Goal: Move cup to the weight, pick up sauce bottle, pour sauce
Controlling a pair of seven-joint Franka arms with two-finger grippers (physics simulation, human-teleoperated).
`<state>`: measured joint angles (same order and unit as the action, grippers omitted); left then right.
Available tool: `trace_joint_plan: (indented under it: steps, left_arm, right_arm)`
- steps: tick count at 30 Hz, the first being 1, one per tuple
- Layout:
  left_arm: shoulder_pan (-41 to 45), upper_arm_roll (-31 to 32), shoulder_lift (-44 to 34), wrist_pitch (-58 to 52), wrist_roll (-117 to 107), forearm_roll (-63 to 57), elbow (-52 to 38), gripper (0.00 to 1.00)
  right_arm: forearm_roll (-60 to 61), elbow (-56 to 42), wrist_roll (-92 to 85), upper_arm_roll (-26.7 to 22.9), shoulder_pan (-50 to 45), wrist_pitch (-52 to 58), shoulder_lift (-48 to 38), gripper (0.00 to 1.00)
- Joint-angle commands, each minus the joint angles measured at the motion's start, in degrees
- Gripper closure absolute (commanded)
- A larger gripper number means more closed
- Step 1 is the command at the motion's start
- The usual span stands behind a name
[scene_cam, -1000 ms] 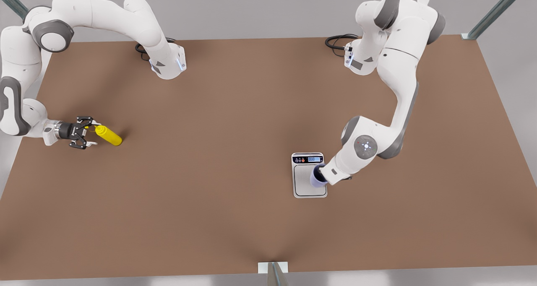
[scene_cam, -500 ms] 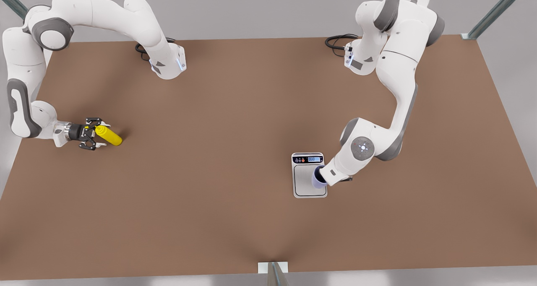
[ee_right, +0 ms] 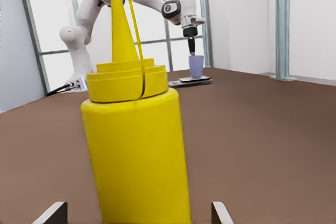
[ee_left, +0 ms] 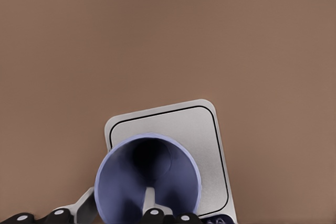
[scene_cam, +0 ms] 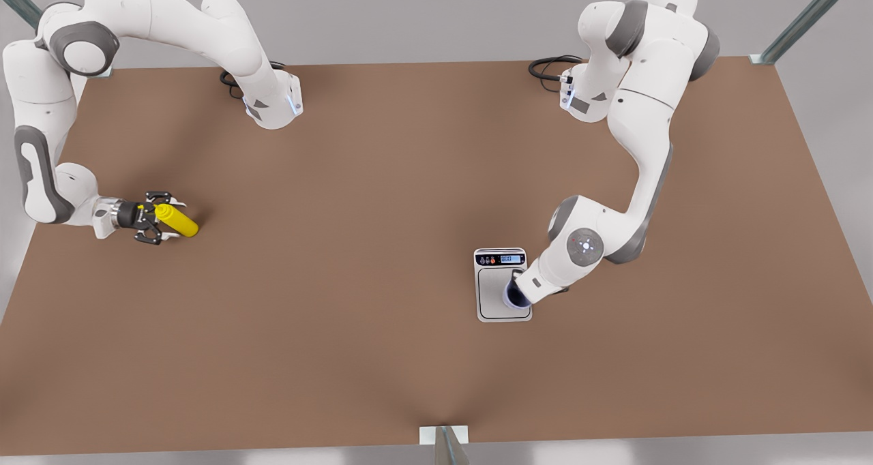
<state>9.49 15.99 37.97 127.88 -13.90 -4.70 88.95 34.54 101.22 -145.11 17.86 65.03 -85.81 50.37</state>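
Meanwhile left hand (scene_cam: 516, 296) apparently grips cup (scene_cam: 513, 298) on weight (scene_cam: 490, 294); right hand (scene_cam: 161, 217) wide around sauce bottle (scene_cam: 177, 222).

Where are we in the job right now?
Done: the cup sits on the weight, left hand at its rim. In hand: right hand, fingers spread, straddles the upright sauce bottle. Left: grasp, carry, pour.

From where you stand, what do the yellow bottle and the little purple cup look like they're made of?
The yellow bottle looks like soft plastic: even bright colour, a dull sheen, a moulded stepped cap. The purple cup also looks like plastic, matte, with a thin rim and a dark inside, though glazed ceramic can't be excluded. These are simulator renders, so it's a guess.
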Motion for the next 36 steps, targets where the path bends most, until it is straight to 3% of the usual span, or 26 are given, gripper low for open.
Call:
trace_joint_plan:
  steps: [1,9,11,15,20,23,25,28,29,32,34,36]
  left_arm:
    - [0.00,0.00,0.00,0.00,0.10,0.48,0.00,0.03]
    - [-0.44,0.00,-0.27,-0.09,0.01,0.65,-0.09,0.03]
    - [-0.61,0.00,-0.44,-0.35,0.01,0.74,-0.18,0.03]
    - [-0.53,0.00,-0.62,-0.62,-0.17,1.53,-1.14,0.03]
    - [-1.49,-0.09,-4.57,-11.51,-1.22,2.58,-3.96,0.03]
    - [-4.04,-1.05,-8.35,-23.36,-2.36,6.54,-8.60,0.03]
    - [-7.81,-1.05,-10.63,-25.48,-3.07,6.45,-10.29,0.02]
    - [-11.86,-11.95,-21.71,-42.18,2.91,6.10,-10.46,0.00]
    - [-11.86,-13.09,-23.99,-42.89,2.91,5.93,-10.46,0.00]
    - [-13.01,-13.01,-32.79,-42.63,3.70,3.64,-5.28,0.00]
    - [-13.18,-13.01,-32.35,-42.71,3.70,3.55,-5.10,0.00]
    - [-13.36,-13.01,-32.17,-42.63,3.70,3.55,-5.10,0.00]
  right_arm:
    - [0.00,0.12,0.00,0.07,0.10,-0.14,-0.09,0.00]
    - [0.18,2.75,0.53,1.21,0.36,-1.90,-1.41,0.02]
    - [0.18,2.84,0.62,1.21,0.36,-1.90,-1.41,0.28]
    - [0.18,3.37,0.79,1.21,0.10,-1.90,-1.76,0.32]
    - [0.18,3.98,0.79,1.21,-0.16,-2.95,-2.11,0.44]
    - [0.18,4.33,3.60,1.21,-0.34,-4.10,-2.47,0.46]
    - [0.17,4.60,3.96,1.21,-0.34,-4.10,-2.64,0.47]
    - [0.18,4.69,4.30,1.30,-1.22,-4.01,-4.22,0.49]
    - [0.18,7.14,6.15,1.65,-2.01,-3.75,-7.82,0.49]
    - [0.18,10.14,17.57,10.61,-2.27,-3.92,-16.70,0.49]
    - [0.18,9.87,25.74,19.84,-2.54,-7.35,-20.66,0.49]
    - [0.18,9.87,32.69,22.57,-7.63,-10.33,-24.52,0.49]
